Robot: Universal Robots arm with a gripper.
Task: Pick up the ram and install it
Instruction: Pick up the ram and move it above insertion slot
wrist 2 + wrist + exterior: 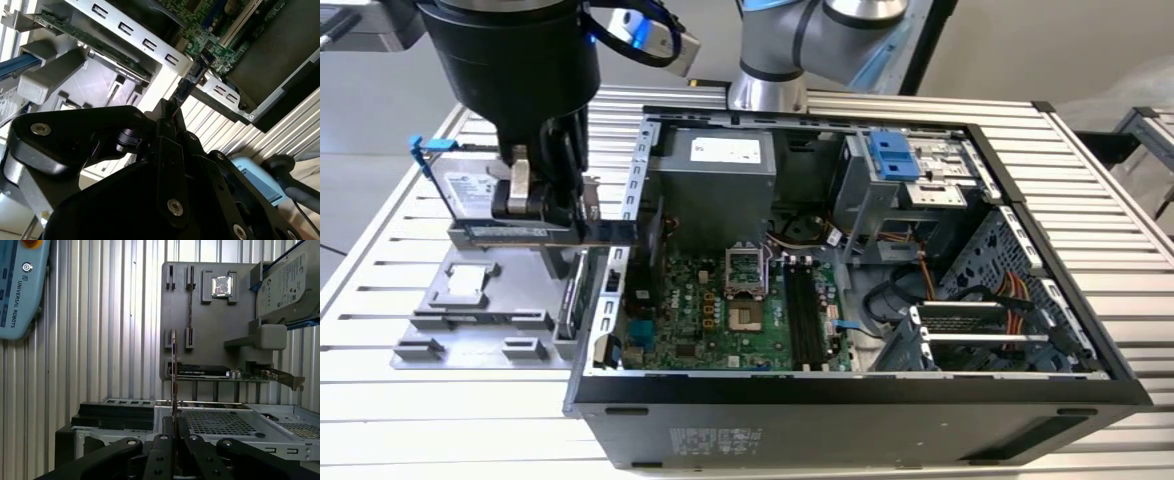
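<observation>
A robot arm reaches straight down at the exterior view's left, its gripper (544, 205) low over a grey parts tray (467, 330) beside an open computer case (854, 385). In both wrist views the fingers are pinched narrowly on the ram (173, 370), a thin dark board seen edge-on, pointing away from the gripper toward the case's metal wall and outside the case. On the tray stand a silver hard drive (282, 285) with a white printed label, a processor chip (222, 286) and an upright graphics card (200, 372). A pale blue teach pendant (20, 285) bearing printed lettering lies on the slatted table (400, 420).
</observation>
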